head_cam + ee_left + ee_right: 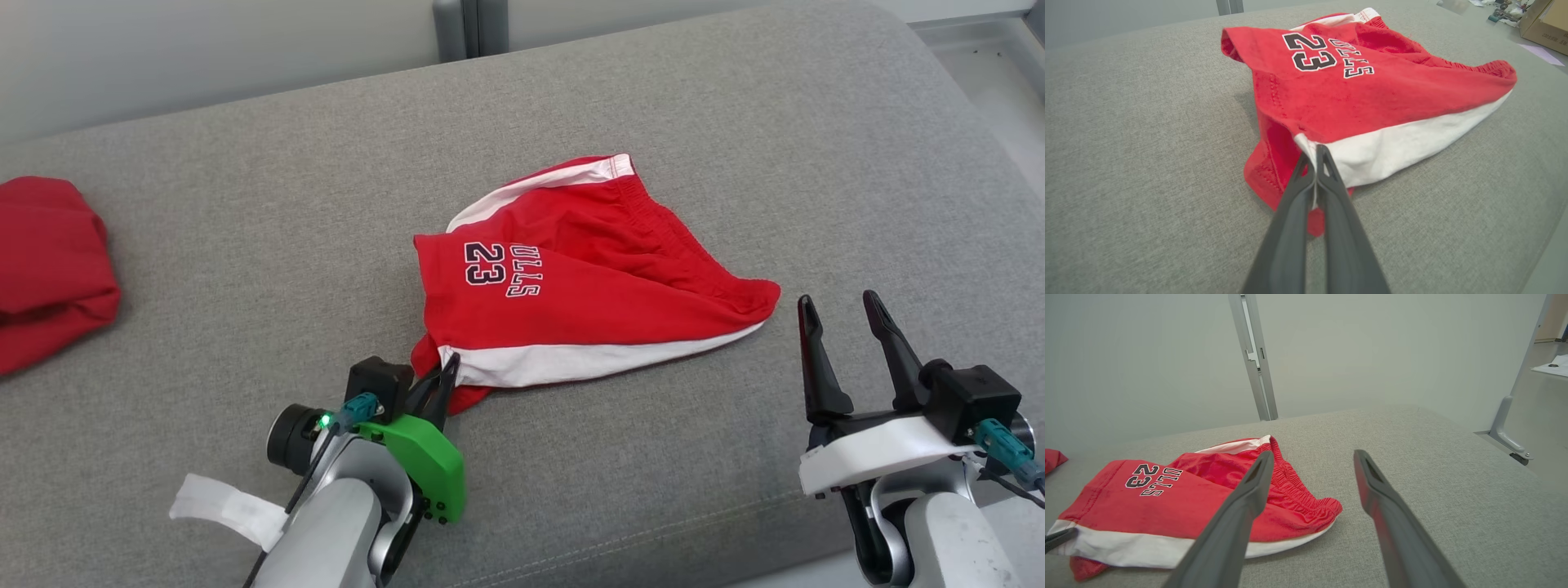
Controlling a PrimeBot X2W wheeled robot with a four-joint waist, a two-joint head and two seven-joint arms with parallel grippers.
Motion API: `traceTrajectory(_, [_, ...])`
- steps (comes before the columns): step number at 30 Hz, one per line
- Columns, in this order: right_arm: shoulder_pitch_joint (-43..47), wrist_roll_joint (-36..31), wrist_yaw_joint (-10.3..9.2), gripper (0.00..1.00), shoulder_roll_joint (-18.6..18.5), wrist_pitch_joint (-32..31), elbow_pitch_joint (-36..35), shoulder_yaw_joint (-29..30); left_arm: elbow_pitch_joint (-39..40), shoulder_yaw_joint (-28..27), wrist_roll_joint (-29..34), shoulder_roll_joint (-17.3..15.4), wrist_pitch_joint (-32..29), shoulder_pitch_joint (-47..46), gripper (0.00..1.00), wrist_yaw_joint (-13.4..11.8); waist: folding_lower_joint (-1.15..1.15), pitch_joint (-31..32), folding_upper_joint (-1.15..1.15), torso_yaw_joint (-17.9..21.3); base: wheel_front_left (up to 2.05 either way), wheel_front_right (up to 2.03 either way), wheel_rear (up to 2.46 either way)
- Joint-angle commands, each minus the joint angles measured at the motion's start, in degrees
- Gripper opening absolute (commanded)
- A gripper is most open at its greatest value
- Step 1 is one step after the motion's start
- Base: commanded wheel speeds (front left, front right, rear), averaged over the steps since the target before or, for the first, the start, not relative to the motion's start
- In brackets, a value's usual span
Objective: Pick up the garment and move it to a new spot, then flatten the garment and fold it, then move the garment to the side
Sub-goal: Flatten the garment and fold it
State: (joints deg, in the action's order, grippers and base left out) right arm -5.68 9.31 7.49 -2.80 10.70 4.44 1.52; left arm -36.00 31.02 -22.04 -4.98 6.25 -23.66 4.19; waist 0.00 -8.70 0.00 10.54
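Red basketball shorts (white side stripes, "23" print sideways from the head view) lay bunched and half-folded near the middle of the grey cushion, not flat. Your left gripper was pinched closed on the near-left corner, at the end of the white stripe. Its fingers were low, almost level with the cushion, and the forearm came in from the lower left. Your right gripper stood spread wide and held nothing, with its fingers pointing forward, near the waistband end but not touching. Judged step: lifting to relocate. To do it well you'd want the right one on the waistband corner too, then both raised evenly so the cloth hangs spread. A one-corner pull would likely drag and twist it. Another red garment sat far left, well apart.
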Motion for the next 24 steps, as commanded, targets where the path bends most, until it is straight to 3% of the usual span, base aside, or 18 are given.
traceTrajectory(1, [-0.49, -0.06, -0.01, 1.00, -0.19, 0.33, 0.15, 0.19, 0.07, -0.43, -0.38, -0.56, 0.56, -0.89, 0.00, -0.28, 0.00, 0.07, 0.00, -0.14, 0.00, 0.00, 0.00])
traceTrajectory(17, [-0.79, -5.93, -0.01, 1.00, -0.24, -3.57, 5.62, -4.32, 6.83, -7.96, -5.06, -6.01, 4.38, 2.78, 0.00, -4.39, 0.00, 0.00, 0.00, -3.21, 0.00, 0.00, 0.00])
traceTrajectory(24, [-3.03, -12.65, -0.01, 1.00, -5.06, -2.36, 11.75, -9.98, 9.06, -8.83, -5.95, -7.13, 4.20, 5.18, 0.00, -5.45, 0.00, -0.30, 0.00, -4.67, 0.00, 0.00, 0.00])
